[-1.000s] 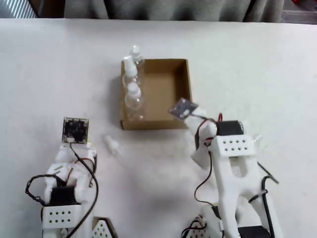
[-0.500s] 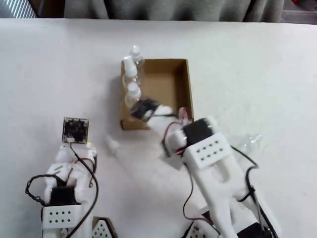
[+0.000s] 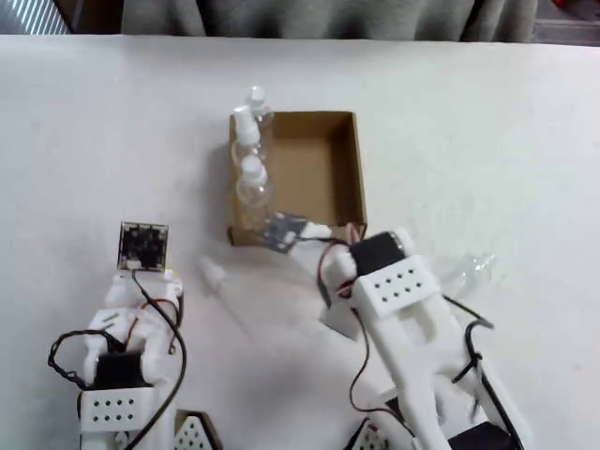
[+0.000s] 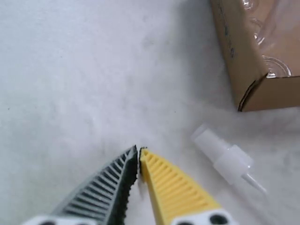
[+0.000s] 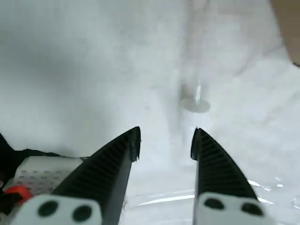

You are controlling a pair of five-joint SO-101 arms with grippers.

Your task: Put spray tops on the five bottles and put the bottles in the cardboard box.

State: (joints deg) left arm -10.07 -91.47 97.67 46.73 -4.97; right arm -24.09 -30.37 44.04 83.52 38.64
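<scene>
The cardboard box (image 3: 323,169) stands mid-table, with clear bottles (image 3: 253,183) with white spray tops lined along its left wall. A loose spray top (image 3: 212,274) (image 4: 226,159) lies on the table by the box's front left corner (image 4: 253,79). A bare clear bottle (image 3: 474,269) lies to the right. My right arm (image 3: 394,281) leans over the box's front edge. Its gripper (image 5: 165,138) is open above the table, with a small blurred clear piece (image 5: 196,101) ahead of it. My left gripper (image 4: 139,153) is shut and empty, short of the loose spray top.
My left arm (image 3: 127,356) sits at the front left with its wrist camera board (image 3: 142,244) upward. Another spray-topped bottle (image 3: 255,98) pokes out at the box's back left corner. Open white table surrounds the box on all sides.
My right arm swung left from the box's front right corner across the box front, then drew back slightly toward the front. The clear bottle on the right became uncovered. The left arm stayed still.
</scene>
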